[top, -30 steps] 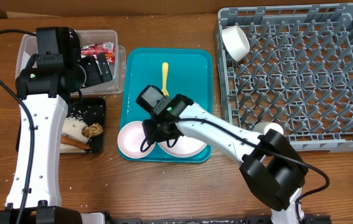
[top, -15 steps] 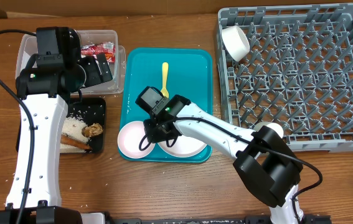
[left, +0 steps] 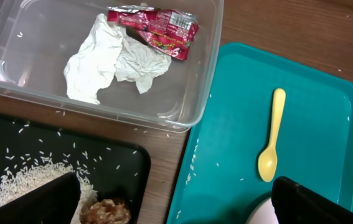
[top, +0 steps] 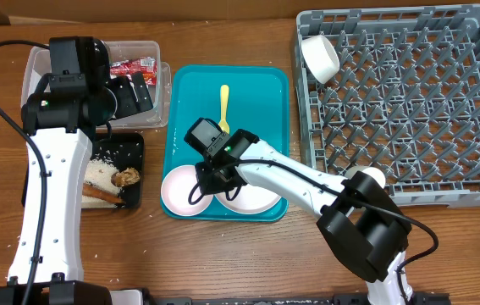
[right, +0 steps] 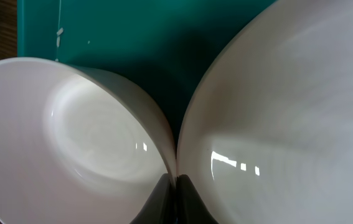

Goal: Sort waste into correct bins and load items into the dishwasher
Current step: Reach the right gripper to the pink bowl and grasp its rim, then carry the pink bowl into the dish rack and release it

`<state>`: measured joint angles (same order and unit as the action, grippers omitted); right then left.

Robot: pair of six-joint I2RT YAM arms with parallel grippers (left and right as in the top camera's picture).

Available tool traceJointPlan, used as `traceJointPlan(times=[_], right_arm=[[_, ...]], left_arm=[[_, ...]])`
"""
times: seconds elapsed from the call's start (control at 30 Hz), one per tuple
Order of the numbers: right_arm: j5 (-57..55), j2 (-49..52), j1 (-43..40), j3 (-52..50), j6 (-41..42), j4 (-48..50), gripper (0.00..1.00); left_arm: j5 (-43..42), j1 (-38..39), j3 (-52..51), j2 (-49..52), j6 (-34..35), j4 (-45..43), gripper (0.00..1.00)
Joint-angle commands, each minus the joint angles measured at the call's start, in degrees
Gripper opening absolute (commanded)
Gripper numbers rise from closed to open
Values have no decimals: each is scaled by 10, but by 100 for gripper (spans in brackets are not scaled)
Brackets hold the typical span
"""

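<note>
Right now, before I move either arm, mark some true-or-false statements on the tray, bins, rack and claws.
The yellow spoon lies on the teal tray. True.
The dish rack is empty. False: a white cup sits in its far-left corner.
The right claw is down where the two white bowls meet. True.
The clear bin holds rice. False: it holds crumpled paper and a red wrapper; rice is in the black tray.
The left claw grips the wrapper. False: it is open, holding nothing.

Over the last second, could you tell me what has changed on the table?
Only the right arm shifted: its elbow swung slightly toward the tray, with its gripper staying at the two bowls. Left arm, spoon, bins and rack stayed put.
</note>
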<state>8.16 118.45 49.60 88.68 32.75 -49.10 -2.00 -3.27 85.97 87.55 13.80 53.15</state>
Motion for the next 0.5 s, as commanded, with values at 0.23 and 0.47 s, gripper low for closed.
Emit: traceJointPlan(times=[0.23, 0.47], right_arm=[[0, -76, -34, 45, 0, -27, 4], [-98, -177, -117, 87, -1, -96, 4]], left_arm=[[-8, 0, 13, -1, 4, 0, 100], [-8, 0, 13, -1, 4, 0, 100]])
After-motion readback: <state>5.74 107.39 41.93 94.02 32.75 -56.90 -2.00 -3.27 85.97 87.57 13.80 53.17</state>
